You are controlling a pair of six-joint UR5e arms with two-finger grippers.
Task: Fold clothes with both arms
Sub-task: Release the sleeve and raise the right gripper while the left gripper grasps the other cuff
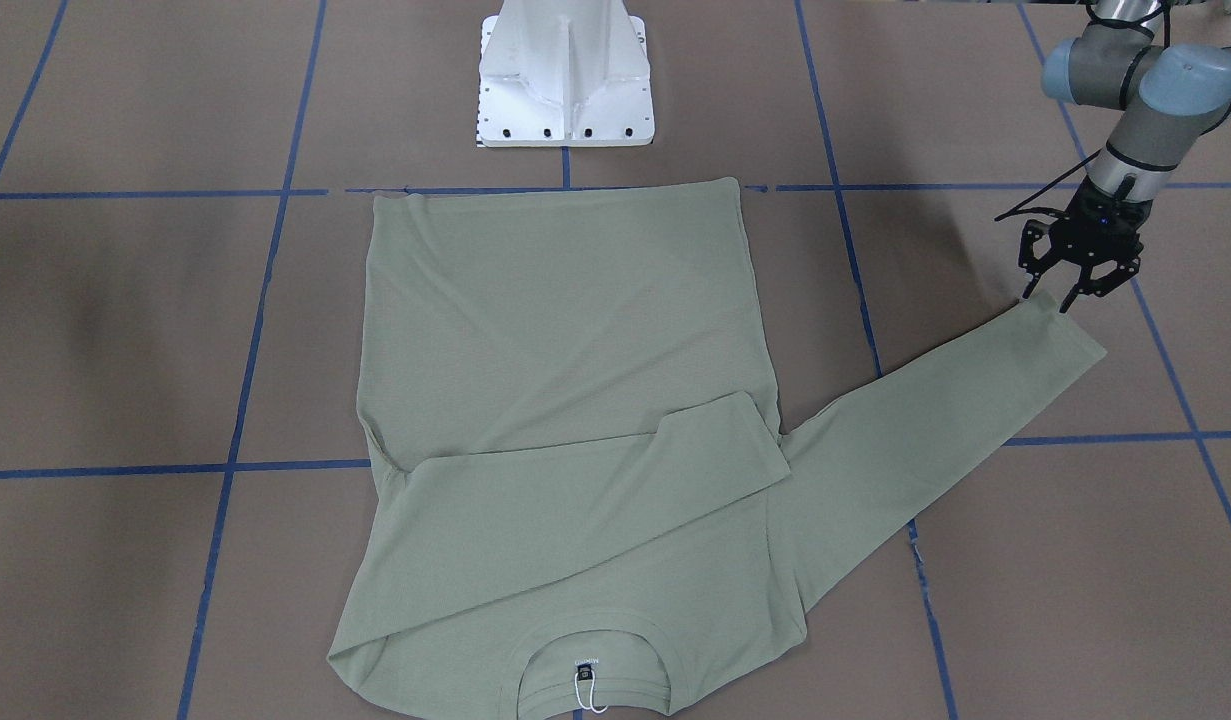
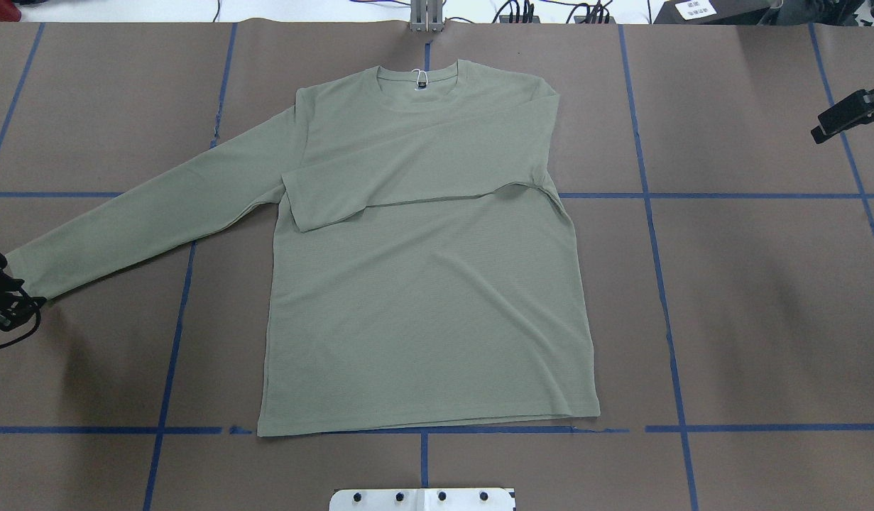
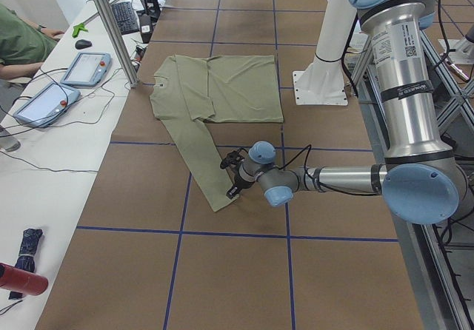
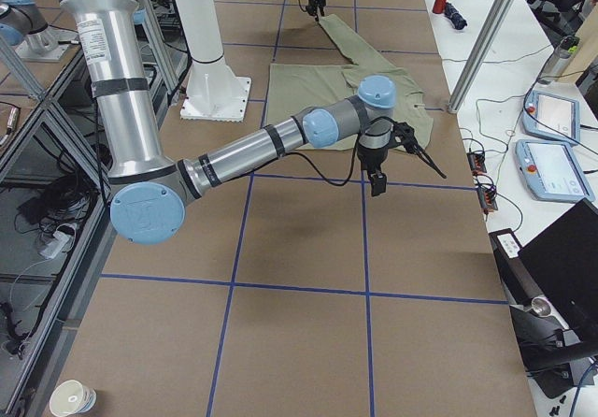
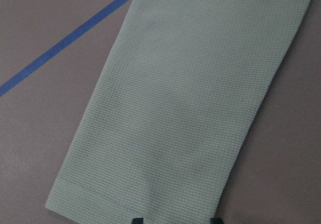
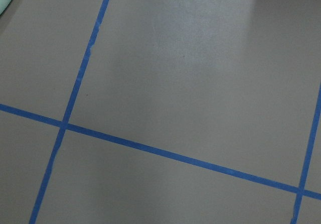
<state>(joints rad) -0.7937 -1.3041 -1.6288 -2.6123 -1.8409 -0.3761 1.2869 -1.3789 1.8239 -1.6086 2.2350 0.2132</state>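
Note:
The pale sage-green shirt (image 2: 422,284) lies flat on the brown table, neck (image 2: 419,74) at the far side from the robot. One sleeve is folded across the chest (image 2: 408,181). The other sleeve (image 2: 145,213) stretches out flat toward my left side. My left gripper (image 1: 1050,300) is half open, its fingers closing at that sleeve's cuff (image 5: 145,194), low over the table; it also shows at the overhead view's edge (image 2: 0,294). My right gripper (image 2: 848,113) hangs off to the shirt's right over bare table; it is open.
The white pedestal base (image 1: 565,75) stands just behind the shirt's hem. Blue tape lines (image 6: 150,151) grid the table. A side table with tablets (image 3: 85,67) and a seated person (image 3: 18,38) lies beyond the neck side.

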